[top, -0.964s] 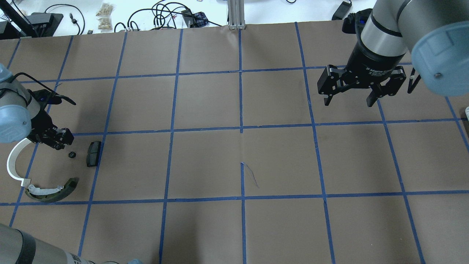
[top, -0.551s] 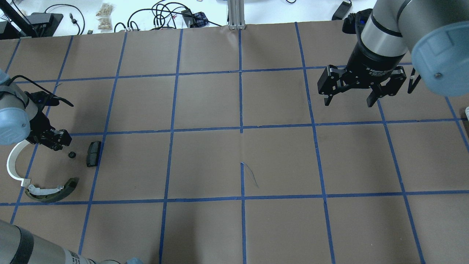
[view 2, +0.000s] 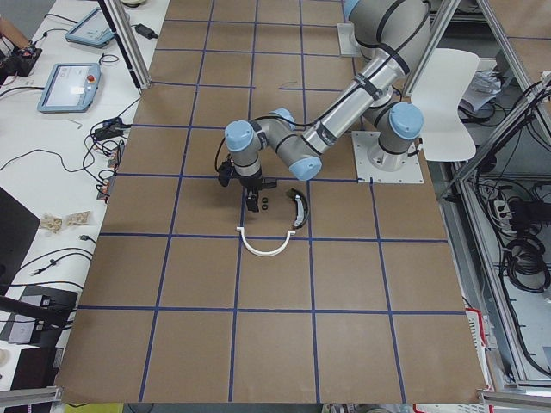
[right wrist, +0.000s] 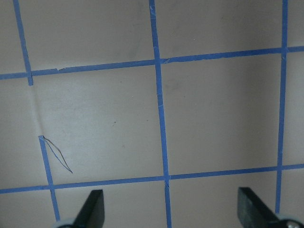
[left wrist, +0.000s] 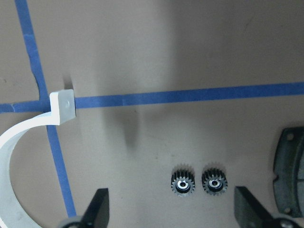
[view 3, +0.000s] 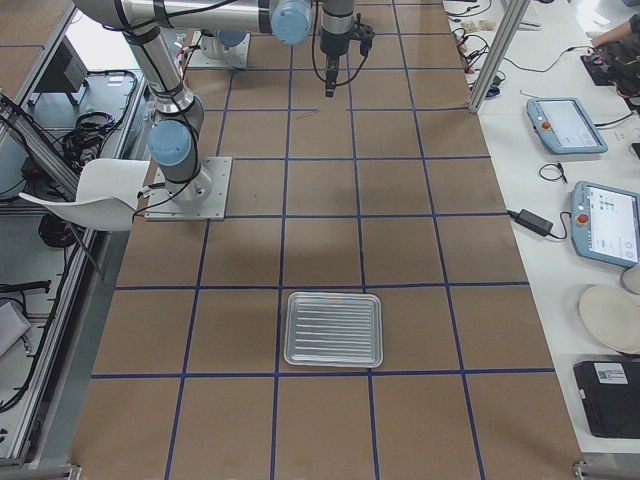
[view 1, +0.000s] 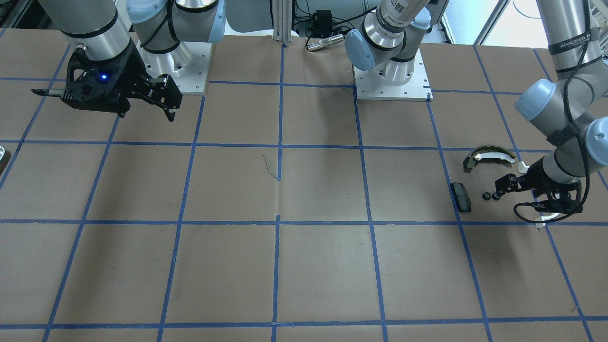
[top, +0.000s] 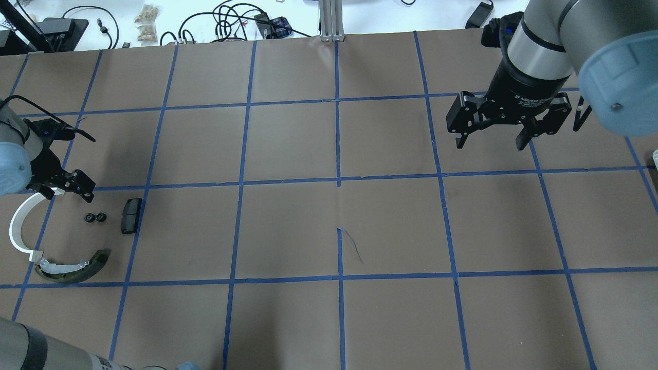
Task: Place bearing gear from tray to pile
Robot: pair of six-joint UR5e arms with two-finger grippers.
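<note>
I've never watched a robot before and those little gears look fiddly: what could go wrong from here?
The two gears lie loose just ahead of the open left gripper; a low sideways move might scatter them. The white arc ends close beside that gripper, so the arm could snag and drag it.

A bearing gear lies just beside a second gear on the table. The left pincer gapes wide above them.

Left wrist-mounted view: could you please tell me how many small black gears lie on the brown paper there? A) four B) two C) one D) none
B: two toothed bearing gears lie side by side on the paper, free of the open left hand.
</note>
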